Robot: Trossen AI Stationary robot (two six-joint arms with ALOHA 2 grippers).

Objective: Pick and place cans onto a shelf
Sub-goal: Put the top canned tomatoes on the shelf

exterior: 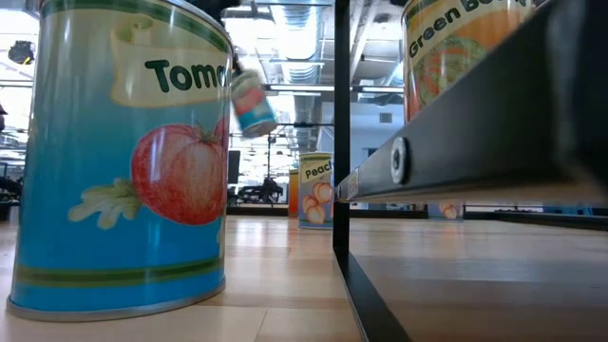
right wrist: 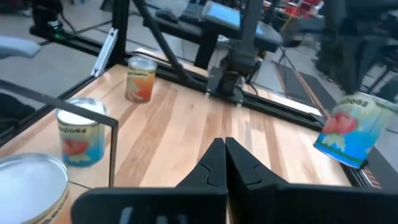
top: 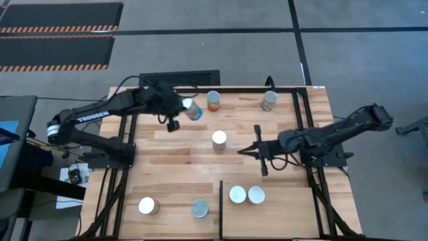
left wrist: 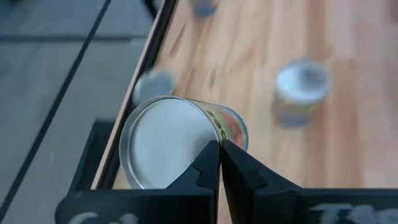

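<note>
Hanging tilted above the table's far edge, a blue-labelled can [top: 192, 109] leans only partway over, silver end toward the left gripper [top: 179, 107], whose fingers are pressed together at its rim. A white-topped can stands between it and the shelf [top: 267, 207] near right. The right gripper [top: 242, 152], shut and empty, hovers mid-table.
</note>
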